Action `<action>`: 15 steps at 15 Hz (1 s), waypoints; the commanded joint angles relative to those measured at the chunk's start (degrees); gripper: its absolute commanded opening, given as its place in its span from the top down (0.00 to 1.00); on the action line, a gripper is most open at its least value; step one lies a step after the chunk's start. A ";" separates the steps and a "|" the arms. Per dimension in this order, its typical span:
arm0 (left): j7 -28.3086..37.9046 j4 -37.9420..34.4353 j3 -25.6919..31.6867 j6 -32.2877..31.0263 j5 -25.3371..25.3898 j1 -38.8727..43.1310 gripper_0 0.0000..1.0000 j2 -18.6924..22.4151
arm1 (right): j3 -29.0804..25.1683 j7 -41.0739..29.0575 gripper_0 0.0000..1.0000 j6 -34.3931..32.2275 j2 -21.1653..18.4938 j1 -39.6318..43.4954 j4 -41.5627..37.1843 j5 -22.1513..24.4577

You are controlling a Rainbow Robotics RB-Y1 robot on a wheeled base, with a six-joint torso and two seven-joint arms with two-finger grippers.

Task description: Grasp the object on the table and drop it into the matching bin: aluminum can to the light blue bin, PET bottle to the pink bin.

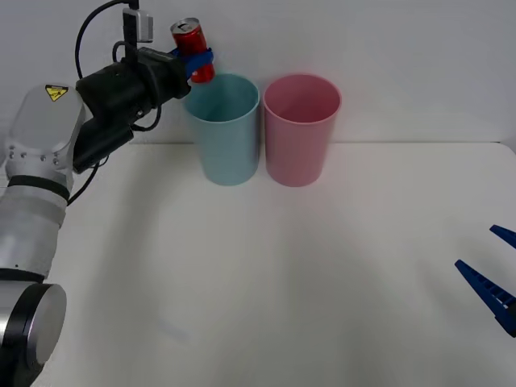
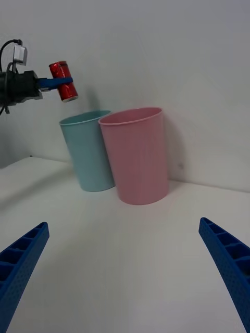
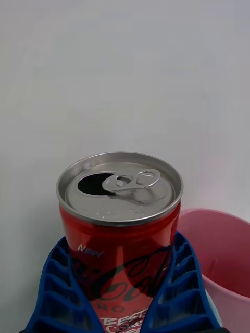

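The left gripper [image 1: 196,63] is clamped around the red can [image 1: 192,50], holding it tilted above the near-left rim of the light blue bin [image 1: 223,129]. The pink bin [image 1: 301,129] stands just beside it on the white surface [image 1: 282,274]. The right gripper [image 1: 493,274] hovers spread wide, holding nothing, low at the right.

The aluminum can [image 3: 121,229] is red with a silver top and white and black lettering. Blue ribbed fingers [image 3: 57,291] mark the left tool [image 1: 196,63]. The bins are light blue [image 1: 223,133] and pink [image 1: 300,133]; the surface [image 1: 282,282] is plain white.
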 commanded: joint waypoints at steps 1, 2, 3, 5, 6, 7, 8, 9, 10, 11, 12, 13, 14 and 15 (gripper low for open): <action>-1.13 4.68 1.56 0.02 -3.27 -3.83 1.00 -2.30 | 0.00 0.00 0.00 0.00 0.00 0.00 0.00 0.00; -1.39 5.64 2.09 0.02 -4.59 -4.71 0.99 -2.74 | 0.00 0.00 0.00 0.00 0.00 0.00 0.00 0.00; -1.39 5.82 2.44 0.02 -5.29 -5.06 0.99 -3.09 | 0.00 0.00 0.00 0.00 0.00 0.00 0.00 0.00; -1.22 5.82 2.88 0.02 -6.43 -5.33 0.99 -3.53 | 0.00 0.00 0.00 0.00 0.00 0.00 0.00 0.00; -1.13 5.82 2.88 0.02 -6.43 -5.33 0.98 -3.70 | 0.00 0.00 0.00 0.00 0.00 0.00 0.00 0.00; -1.22 5.82 2.88 0.02 -6.43 -5.33 0.94 -3.79 | 0.00 0.00 0.00 0.00 0.00 0.00 0.00 0.00; -1.22 5.82 2.79 0.11 -6.43 -5.33 0.76 -3.79 | 0.00 0.00 0.00 0.00 0.00 0.00 0.00 0.00; -1.39 5.82 2.88 0.11 -6.34 -5.33 0.31 -3.70 | 0.00 0.00 0.00 0.00 0.00 0.00 0.00 0.00; -1.48 5.82 2.88 0.20 -6.34 -5.33 0.00 -3.70 | 0.00 0.00 0.00 0.00 0.00 0.00 0.00 0.00; -1.57 5.82 2.88 0.11 -6.26 -5.33 0.00 -3.70 | 0.00 0.00 0.00 0.00 0.00 0.00 0.00 0.00; -1.65 5.82 2.88 0.11 -5.99 -5.24 0.00 -3.70 | 0.00 0.00 0.00 0.00 0.00 0.00 0.00 0.00; -1.65 5.82 2.88 0.11 -5.64 -5.24 0.00 -3.70 | 0.00 0.00 0.00 0.00 0.00 0.00 0.00 0.00; -1.65 5.82 2.88 0.11 -5.38 -5.24 0.00 -3.70 | 0.00 0.00 0.00 0.00 0.00 0.00 0.00 0.00; -1.65 5.82 2.88 0.11 -4.85 -5.06 0.00 -3.62 | 0.00 0.00 0.00 0.00 0.00 0.00 0.00 0.00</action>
